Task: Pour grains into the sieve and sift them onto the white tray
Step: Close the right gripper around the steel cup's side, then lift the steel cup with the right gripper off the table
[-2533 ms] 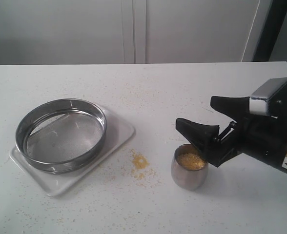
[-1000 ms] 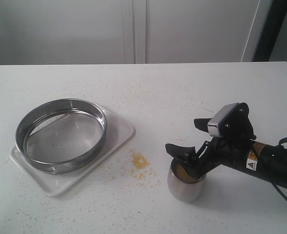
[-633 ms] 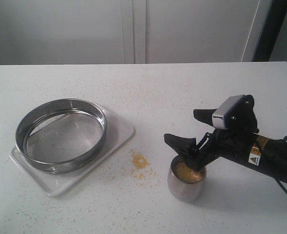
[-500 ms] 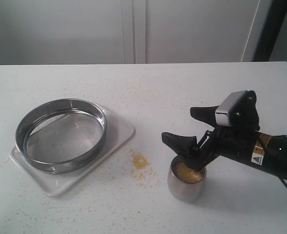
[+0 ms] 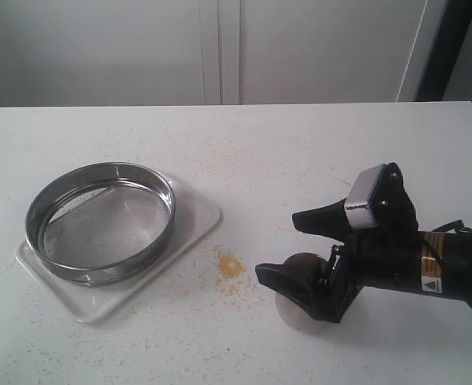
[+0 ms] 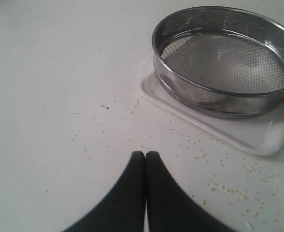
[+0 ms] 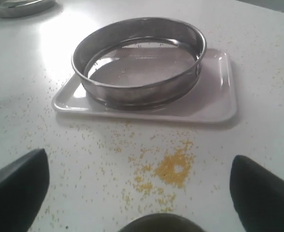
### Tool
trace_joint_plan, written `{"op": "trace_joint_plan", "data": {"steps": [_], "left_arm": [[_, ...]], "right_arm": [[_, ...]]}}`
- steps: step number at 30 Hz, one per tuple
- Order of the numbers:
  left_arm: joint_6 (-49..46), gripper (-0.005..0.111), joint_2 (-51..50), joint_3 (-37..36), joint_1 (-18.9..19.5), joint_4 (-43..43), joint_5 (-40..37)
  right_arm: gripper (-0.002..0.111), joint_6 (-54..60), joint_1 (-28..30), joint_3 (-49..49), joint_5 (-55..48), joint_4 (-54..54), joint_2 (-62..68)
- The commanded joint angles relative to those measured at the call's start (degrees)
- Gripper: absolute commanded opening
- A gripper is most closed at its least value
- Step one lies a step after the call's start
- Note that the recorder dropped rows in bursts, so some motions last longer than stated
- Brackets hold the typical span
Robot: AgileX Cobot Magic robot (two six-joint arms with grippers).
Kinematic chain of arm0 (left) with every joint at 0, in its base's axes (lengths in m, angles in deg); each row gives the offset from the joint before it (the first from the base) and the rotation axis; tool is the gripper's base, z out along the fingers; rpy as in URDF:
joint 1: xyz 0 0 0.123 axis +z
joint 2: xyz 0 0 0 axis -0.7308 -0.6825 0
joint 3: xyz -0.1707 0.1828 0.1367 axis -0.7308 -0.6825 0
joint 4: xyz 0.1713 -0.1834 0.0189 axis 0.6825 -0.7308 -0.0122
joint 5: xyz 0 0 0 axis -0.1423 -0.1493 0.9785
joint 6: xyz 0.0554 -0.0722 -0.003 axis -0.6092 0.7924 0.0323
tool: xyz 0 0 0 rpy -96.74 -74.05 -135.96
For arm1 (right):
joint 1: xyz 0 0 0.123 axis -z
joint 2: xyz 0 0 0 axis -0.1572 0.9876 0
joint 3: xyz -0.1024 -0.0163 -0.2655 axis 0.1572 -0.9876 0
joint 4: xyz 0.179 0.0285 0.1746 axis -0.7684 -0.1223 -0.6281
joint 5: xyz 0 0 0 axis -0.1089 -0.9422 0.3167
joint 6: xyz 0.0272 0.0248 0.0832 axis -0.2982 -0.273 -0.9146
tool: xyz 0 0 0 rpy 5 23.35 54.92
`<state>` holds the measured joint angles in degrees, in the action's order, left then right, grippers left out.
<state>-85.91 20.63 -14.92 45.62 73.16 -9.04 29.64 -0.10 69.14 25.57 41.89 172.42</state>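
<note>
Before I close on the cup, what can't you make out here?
1. What is in the cup: in the exterior view the right gripper hides most of it; in the right wrist view the frame edge cuts it off.
2. Whether the jaws touch the cup: same blockage.
3. The left gripper: outside the exterior view.

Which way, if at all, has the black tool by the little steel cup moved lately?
Yes. The right tool has dropped lower and edged toward the spilled grains, its open jaws now straddling the steel cup.
</note>
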Motion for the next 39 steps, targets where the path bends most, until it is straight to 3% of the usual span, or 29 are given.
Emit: {"op": "trace_joint_plan", "data": {"steps": [1,7,20,39], "left_arm": [[0.0,0.0,0.23,-0.25,0.07,-0.36,0.08],[0.0,0.0,0.23,-0.25,0.07,-0.36,0.08],[0.0,0.0,0.23,-0.25,0.07,-0.36,0.08],[0.0,0.0,0.23,-0.25,0.07,-0.36,0.08]], "right_arm": [[0.094,-0.23,0.0,-1.78,-4.64,1.39,-0.52],[0.094,4.67,0.0,-1.81,-6.05,-1.88,-0.52],[0.094,4.02,-0.69,-2.64,-9.46,-1.65,0.46],[0.092,10.64,-0.69,-2.64,-9.42,-7.87,9.64]]}}
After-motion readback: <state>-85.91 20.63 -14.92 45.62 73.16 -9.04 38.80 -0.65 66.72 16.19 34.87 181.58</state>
